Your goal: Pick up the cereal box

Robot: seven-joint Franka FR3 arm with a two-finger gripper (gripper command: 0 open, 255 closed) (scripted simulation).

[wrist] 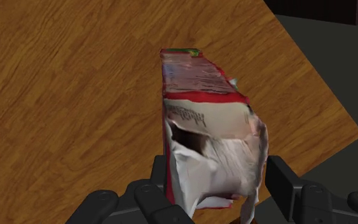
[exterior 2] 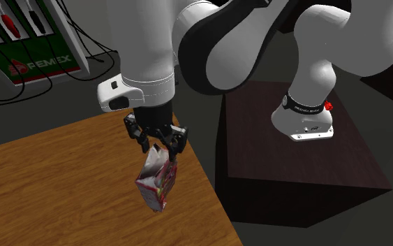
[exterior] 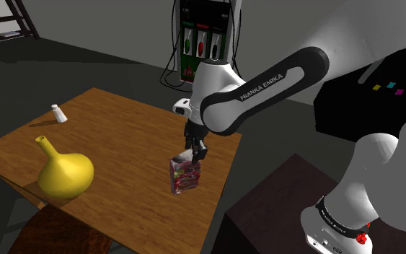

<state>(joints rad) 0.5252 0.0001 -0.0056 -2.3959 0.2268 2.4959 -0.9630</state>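
The cereal box [exterior: 184, 175] is red and white with a torn-open top, and it stands tilted near the wooden table's [exterior: 122, 123] edge closest to the stand. My black gripper [exterior: 195, 153] comes down from above and is shut on the box's top. From the second exterior view the box [exterior 2: 156, 183] hangs slanted from the gripper [exterior 2: 161, 148] over the table [exterior 2: 48, 189] corner; whether its bottom touches the wood is unclear. In the wrist view the fingers clasp the box [wrist: 203, 121] on both sides, gripper [wrist: 219, 173].
A yellow gourd-shaped vase [exterior: 64, 173] and a small white shaker [exterior: 58, 113] stand on the table's far side from the box. A fuel-pump cabinet [exterior: 205, 36] with cables stands behind the table. The dark stand [exterior 2: 292, 154] sits close beside the table edge.
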